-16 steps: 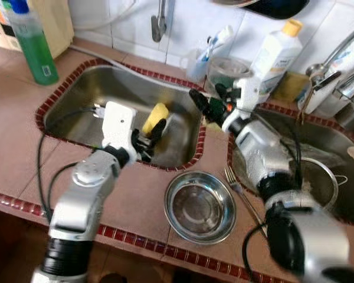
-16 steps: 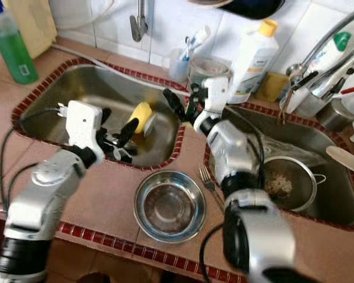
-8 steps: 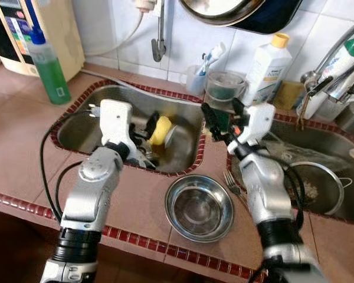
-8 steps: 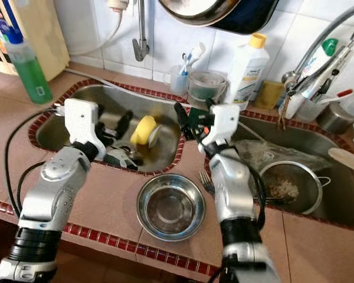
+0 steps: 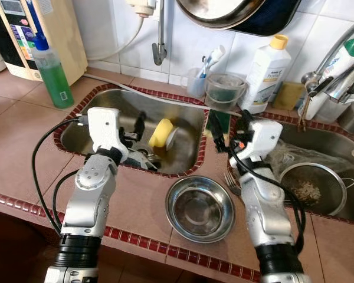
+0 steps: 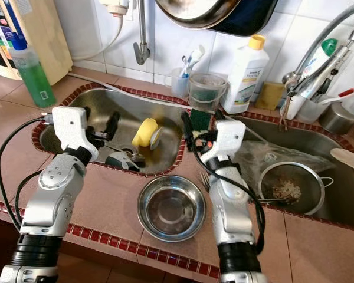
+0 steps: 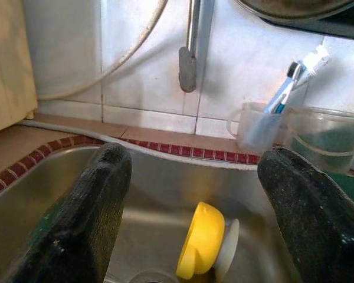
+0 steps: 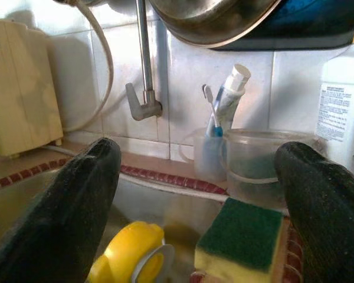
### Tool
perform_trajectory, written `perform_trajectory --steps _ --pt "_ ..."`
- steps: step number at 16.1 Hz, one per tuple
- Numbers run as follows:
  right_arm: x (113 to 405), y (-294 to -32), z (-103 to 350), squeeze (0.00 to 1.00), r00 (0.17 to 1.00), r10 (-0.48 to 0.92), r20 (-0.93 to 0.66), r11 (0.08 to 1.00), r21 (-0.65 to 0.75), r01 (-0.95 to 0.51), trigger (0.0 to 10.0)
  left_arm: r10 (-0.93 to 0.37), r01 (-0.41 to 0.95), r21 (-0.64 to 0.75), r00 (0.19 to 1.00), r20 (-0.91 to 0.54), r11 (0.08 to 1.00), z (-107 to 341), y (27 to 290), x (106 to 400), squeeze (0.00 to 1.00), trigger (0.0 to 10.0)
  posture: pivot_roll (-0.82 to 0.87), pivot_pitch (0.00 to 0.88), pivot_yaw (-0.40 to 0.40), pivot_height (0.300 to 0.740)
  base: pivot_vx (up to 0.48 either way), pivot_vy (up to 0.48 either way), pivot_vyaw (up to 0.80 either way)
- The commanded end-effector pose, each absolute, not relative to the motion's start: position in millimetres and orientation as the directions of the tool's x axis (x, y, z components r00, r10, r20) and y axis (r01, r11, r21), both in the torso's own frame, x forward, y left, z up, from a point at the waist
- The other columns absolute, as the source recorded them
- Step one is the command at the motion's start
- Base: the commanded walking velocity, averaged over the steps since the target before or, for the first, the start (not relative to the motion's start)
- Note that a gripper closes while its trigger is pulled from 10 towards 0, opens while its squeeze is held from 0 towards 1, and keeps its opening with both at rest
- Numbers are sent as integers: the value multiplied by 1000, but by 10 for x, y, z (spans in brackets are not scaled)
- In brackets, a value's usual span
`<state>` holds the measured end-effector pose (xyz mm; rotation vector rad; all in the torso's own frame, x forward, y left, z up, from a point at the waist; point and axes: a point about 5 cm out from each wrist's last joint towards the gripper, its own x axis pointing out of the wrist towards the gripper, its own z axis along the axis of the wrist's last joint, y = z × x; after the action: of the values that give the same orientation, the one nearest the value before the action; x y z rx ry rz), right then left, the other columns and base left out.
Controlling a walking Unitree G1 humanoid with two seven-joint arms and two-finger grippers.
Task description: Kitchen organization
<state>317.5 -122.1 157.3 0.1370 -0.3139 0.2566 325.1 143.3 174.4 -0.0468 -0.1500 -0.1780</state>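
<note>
The left claw [image 5: 138,138] hangs wide open over the left sink [image 5: 82,127], holding nothing; the yellow scrubber [image 5: 160,132] sits in that sink at its 1 o'clock. The right claw [image 6: 202,125] is wide open and empty too; the green sponge [image 8: 239,239] lies on the sink rim just ahead of it; a steel bowl [image 5: 200,208] sits on the counter [image 5: 23,159] at its 7 o'clock.

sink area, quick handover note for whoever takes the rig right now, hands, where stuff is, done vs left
Left hand: open, holding nothing, over the left steel sink basin, pointed toward the yellow dish brush lying in it.
Right hand: open, holding nothing, above the divider between the basins, facing the green and yellow sponge on the rim.
Round steel bowl sits on the brown counter in front; silver fork lies beside it. Metal strainer with scraps sits in the right basin.
Done: nothing visibly put away.
Left: brush, sponge, bowl, fork and strainer.
</note>
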Motion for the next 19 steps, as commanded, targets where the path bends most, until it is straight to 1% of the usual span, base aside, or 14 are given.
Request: perform_trajectory --steps 1,5,15,17,19 --pt "3172 -1229 1602 0 919 232 320 960 76 -269 10000 -172 179 -32 972 159 983 1760 1427 3256 0 10000 1 0 -52 740 0 0 0" --pt "3223 -1223 1679 0 917 226 328 962 74 -264 10000 -159 166 -35 974 160 985 1730 1435 3240 0 10000 5 0 -66 740 0 0 0" --pt "3197 -1150 1639 0 911 285 299 949 48 -313 10000 -155 163 -44 976 155 986 1705 1411 3221 0 10000 17 0 -95 740 0 291 0" --pt "3191 -1136 1634 0 909 294 295 946 44 -320 10000 -155 163 -42 976 155 986 1703 1407 3216 0 10000 18 0 -98 740 0 0 0" --pt "3185 -1125 1631 0 908 300 292 944 43 -326 10000 -155 163 -42 976 154 986 1697 1402 3208 0 10000 19 0 -101 740 0 -446 0"
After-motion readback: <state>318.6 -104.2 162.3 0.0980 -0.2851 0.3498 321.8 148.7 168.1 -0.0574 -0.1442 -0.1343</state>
